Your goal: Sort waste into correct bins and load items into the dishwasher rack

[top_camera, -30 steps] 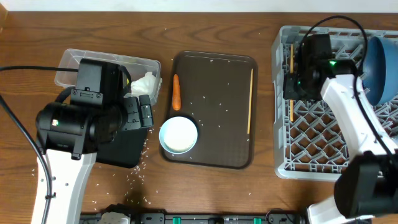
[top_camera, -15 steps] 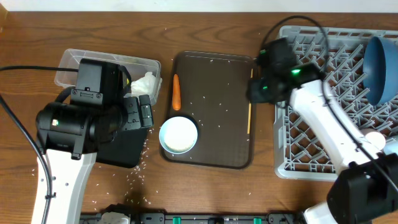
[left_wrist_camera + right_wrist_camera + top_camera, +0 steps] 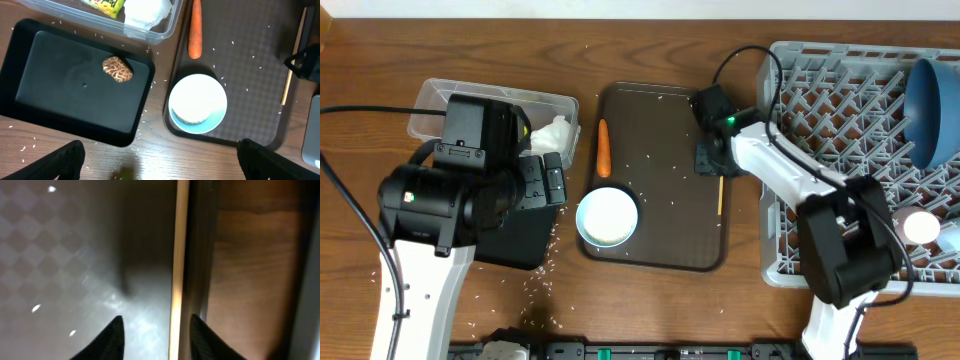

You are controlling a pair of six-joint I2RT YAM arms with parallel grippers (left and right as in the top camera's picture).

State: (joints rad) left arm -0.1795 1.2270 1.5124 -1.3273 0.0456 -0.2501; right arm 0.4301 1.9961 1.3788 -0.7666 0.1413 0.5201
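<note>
Lying between right fingers [image 3: 113,339], chopstick [image 3: 178,255], seemingly ungripped

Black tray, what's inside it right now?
One brown food lump lies in the black tray, near its upper right corner in the left wrist view; nothing else sizeable shows on its floor. From overhead, the left arm covers most of the tray.

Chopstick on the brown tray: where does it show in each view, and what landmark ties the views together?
Overhead: chopstick along the brown tray's right edge, partly under the right gripper.
Left wrist: upper right, slanting.
Right wrist: vertical, centre, between the fingertips.
Shared landmark: that tray's right rim.
</note>
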